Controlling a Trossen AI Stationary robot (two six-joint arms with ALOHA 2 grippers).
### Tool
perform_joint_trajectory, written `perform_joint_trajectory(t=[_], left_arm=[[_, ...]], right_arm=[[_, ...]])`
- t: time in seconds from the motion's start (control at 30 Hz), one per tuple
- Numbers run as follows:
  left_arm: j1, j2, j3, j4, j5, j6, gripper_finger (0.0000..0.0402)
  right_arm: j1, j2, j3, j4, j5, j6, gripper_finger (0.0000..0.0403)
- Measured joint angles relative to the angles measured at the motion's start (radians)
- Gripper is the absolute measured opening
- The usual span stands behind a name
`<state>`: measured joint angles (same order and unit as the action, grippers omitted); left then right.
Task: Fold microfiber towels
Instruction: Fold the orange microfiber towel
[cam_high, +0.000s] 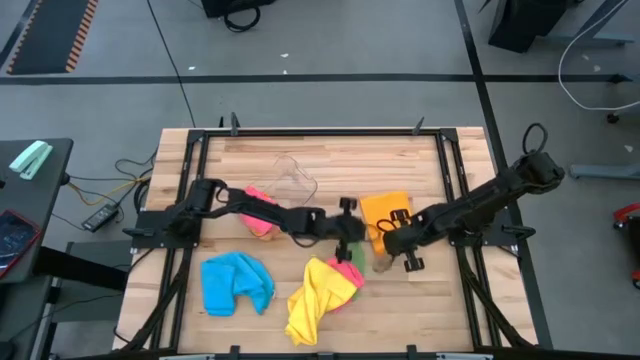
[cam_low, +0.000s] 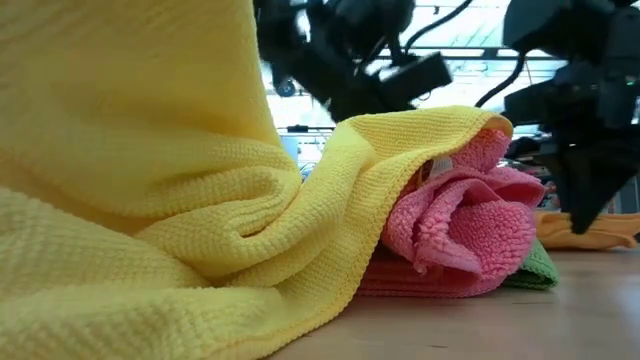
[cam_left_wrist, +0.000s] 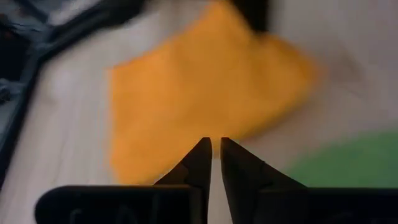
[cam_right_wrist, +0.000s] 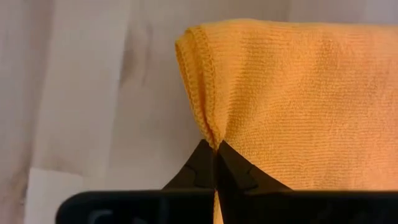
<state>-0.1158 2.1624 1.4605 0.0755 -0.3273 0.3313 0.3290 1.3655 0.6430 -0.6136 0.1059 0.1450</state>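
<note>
An orange towel (cam_high: 388, 212) lies right of the table's middle. My right gripper (cam_high: 386, 240) points steeply down at its near edge and is shut on it. My left gripper (cam_high: 358, 228) reaches in from the left, just short of the orange towel (cam_left_wrist: 199, 93). Its fingers are all but shut, with nothing between them. A yellow towel (cam_high: 315, 300) lies crumpled near the front, partly over a pink towel (cam_high: 347, 282) and a green one (cam_high: 353, 262). A blue towel (cam_high: 236, 284) lies at the front left. Another pink towel (cam_high: 262, 215) lies under my left arm. My right gripper pinches the orange towel's hemmed edge (cam_right_wrist: 208, 127) between its two fingertips, a little way from a corner (cam_right_wrist: 186, 40). The fingers come from above, slanting down. The edge puckers where they meet it; the rest of the cloth spreads away beyond them.
A clear plastic tub (cam_high: 296, 180) stands at the table's middle back. Black frame rails (cam_high: 450, 170) run along the table's sides. Bare wood (cam_high: 440, 300) shows at the front right.
</note>
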Motion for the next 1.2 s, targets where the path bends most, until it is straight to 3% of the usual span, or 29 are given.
perform_joint_trajectory(t=[0.17, 0.37, 0.73, 0.87, 1.2], left_arm=[[0.064, 0.0, -0.147, 0.314, 0.075, -0.065, 0.0035], [0.084, 0.057, -0.18, 0.527, 0.156, -0.194, 0.0033], [0.061, 0.228, -0.022, 0.569, 0.164, -0.234, 0.0018], [0.061, 0.242, -0.021, 0.487, 0.165, -0.24, 0.002], [0.034, 0.24, -0.019, 0.456, 0.167, -0.232, 0.0012]], right_arm=[[0.05, 0.0, 0.0, 0.0, 0.001, 0.048, 0.0007], [0.053, 0.0, 0.0, 0.016, 0.022, 0.06, 0.0009], [0.053, 0.0, 0.002, 0.046, 0.028, 0.059, 0.001], [0.053, 0.0, 0.015, 0.025, 0.031, 0.06, 0.001], [0.049, 0.0, 0.196, -0.136, 0.019, 0.069, 0.001]])
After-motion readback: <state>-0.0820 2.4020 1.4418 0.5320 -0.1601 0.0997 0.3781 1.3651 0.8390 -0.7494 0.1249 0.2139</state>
